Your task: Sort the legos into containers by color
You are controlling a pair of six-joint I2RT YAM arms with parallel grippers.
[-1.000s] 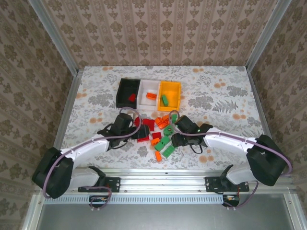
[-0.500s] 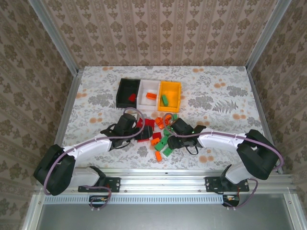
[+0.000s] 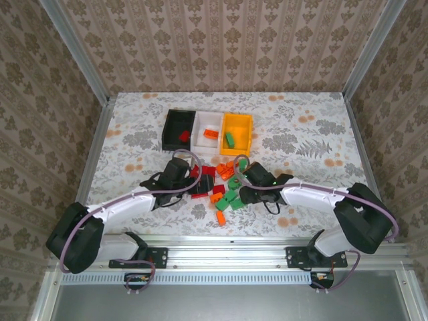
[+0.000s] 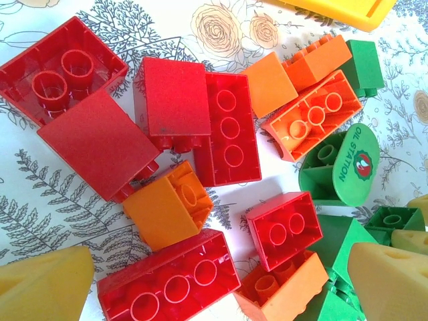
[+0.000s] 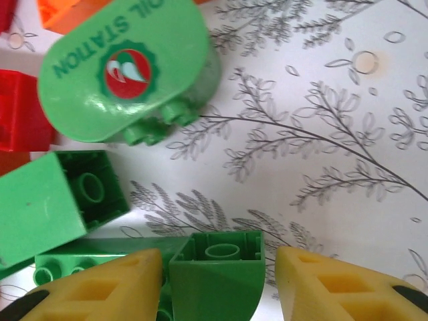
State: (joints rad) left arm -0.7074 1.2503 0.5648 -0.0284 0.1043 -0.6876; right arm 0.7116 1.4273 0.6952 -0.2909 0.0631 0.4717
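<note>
**Both arms low over the brick pile**

The legos (image 3: 224,168) lie scattered on the surface (image 3: 307,144) just in front of the containers (image 3: 167,137), with a few already in the bins. The left end effector (image 4: 214,287) hangs wide open above red and orange bricks. The right end effector (image 5: 217,287) stands narrow, its fingers flanking a green rounded brick (image 5: 214,264). I cannot tell whether it grips the brick.

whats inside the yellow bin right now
One green brick lies in the yellow bin, toward its left side. The rest of its floor looks bare; anything under the brick is covered.
</note>
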